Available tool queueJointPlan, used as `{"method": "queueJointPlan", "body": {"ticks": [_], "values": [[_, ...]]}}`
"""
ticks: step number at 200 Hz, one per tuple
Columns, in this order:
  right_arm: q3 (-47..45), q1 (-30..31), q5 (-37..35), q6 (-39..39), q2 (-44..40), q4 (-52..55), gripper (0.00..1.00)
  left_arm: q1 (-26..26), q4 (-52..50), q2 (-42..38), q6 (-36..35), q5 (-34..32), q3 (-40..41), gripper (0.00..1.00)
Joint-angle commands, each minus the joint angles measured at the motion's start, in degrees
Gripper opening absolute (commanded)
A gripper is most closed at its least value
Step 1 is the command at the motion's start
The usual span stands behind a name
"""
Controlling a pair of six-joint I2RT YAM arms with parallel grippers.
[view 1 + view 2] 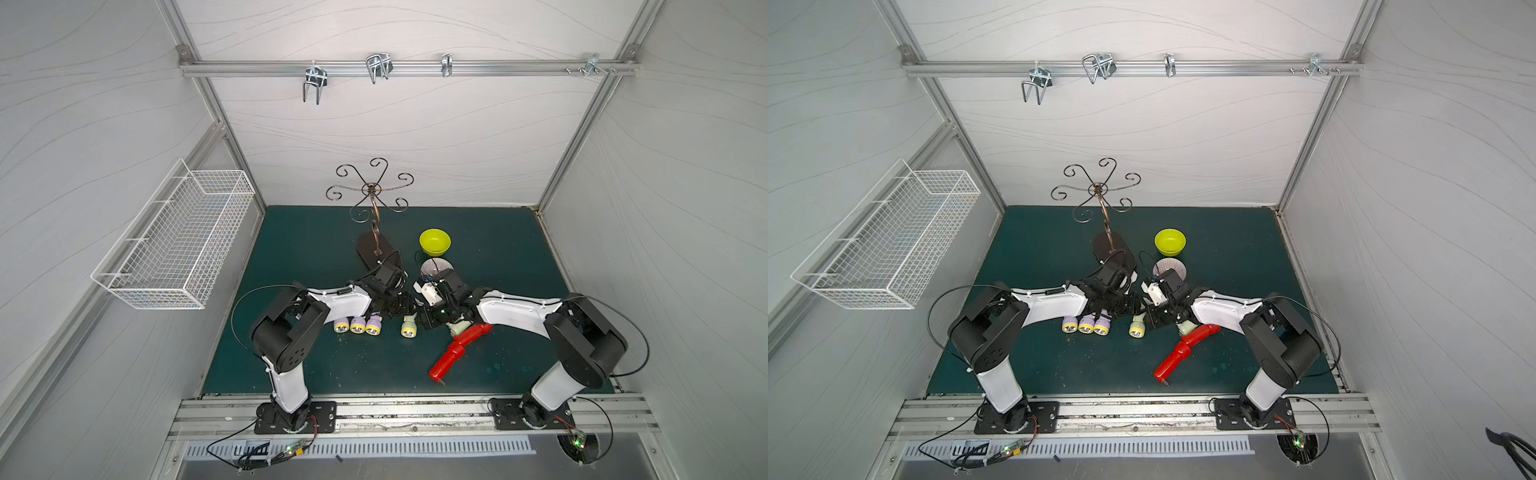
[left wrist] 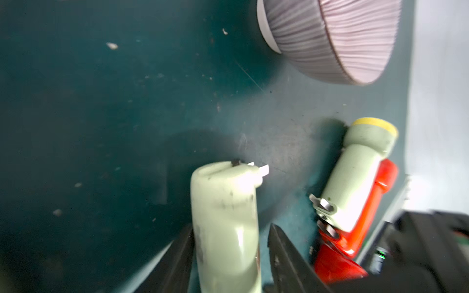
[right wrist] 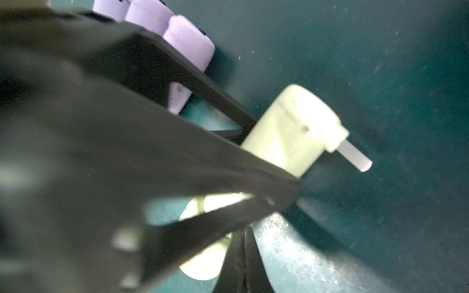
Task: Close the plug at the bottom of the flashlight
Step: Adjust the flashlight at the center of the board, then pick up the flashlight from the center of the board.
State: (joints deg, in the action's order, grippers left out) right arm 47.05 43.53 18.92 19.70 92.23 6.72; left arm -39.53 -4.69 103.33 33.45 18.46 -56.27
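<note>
Pale-green flashlight [image 2: 223, 197] tilted tail-up off teal mat [image 2: 101, 126], tail straddled by left gripper [image 2: 231, 228]: jaws part-open, gap on 1 side, likely bracing. Plug [image 2: 264, 170] prongs out. Right gripper [image 3: 245, 243] pinched closed, empty, likely pusher.

We see the green table [image 1: 291, 257] bearing three purple flashlights [image 1: 357, 325] mid-frame, a red tool [image 1: 455, 351] lower right, a yellow bowl [image 1: 434, 241] above.

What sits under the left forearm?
Three purple flashlights lie side by side, lens ends poking out. In both top views the left forearm covers their tail ends, so their plugs cannot be seen there.
</note>
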Motion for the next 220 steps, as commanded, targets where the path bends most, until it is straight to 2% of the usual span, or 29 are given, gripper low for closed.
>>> {"method": "queueJointPlan", "body": {"ticks": [1,33,70,111,131,150,176,191,207,220], "values": [[-1.57,-0.23,-0.86,-0.32,-3.2,2.7,0.0,-2.18,-6.07,1.7,-3.8,-5.96,-4.48,0.51],[-4.63,-3.8,-1.23,-0.56,-9.63,5.5,0.0,-3.96,-10.33,2.92,-5.79,-10.72,-6.4,0.5],[-7.29,-8.94,-2.81,-2.07,-20.81,11.5,0.0,-5.92,-13.92,4.31,-7.84,-16.25,-8.2,0.48],[-7.86,-13.05,-4.28,-2.25,-30.39,15.92,0.0,-7.35,-15.94,6.65,-8.99,-18.67,-10.01,0.47],[-7.75,-14.46,-3.88,-2.47,-31.49,16.81,0.04,-8.04,-16.56,8.08,-9.61,-19.41,-10.94,0.46],[-7.74,-15.5,-3.36,-2.22,-31.58,17.01,0.14,-8.7,-16.89,8.9,-10.06,-20.1,-11.49,0.45],[-8.32,-16.7,-2.31,-1.32,-31.85,15.96,0.28,-8.9,-15.73,7.86,-10.31,-19.66,-10.83,0.29],[-8.21,-16.94,-1.81,-1.22,-32.01,15.8,0.32,-8.84,-14.34,5.73,-10.88,-19.25,-9.89,0.27],[-8.12,-17.07,-1.65,-1.29,-32.26,15.78,0.35,-8.9,-13.45,2.8,-12.07,-19.22,-9.18,0.21],[-7.84,-17.07,-1.28,-1.32,-32.36,15.86,0.36,-8.82,-12.67,-0.32,-13.7,-18.57,-8.62,0.07]]}}
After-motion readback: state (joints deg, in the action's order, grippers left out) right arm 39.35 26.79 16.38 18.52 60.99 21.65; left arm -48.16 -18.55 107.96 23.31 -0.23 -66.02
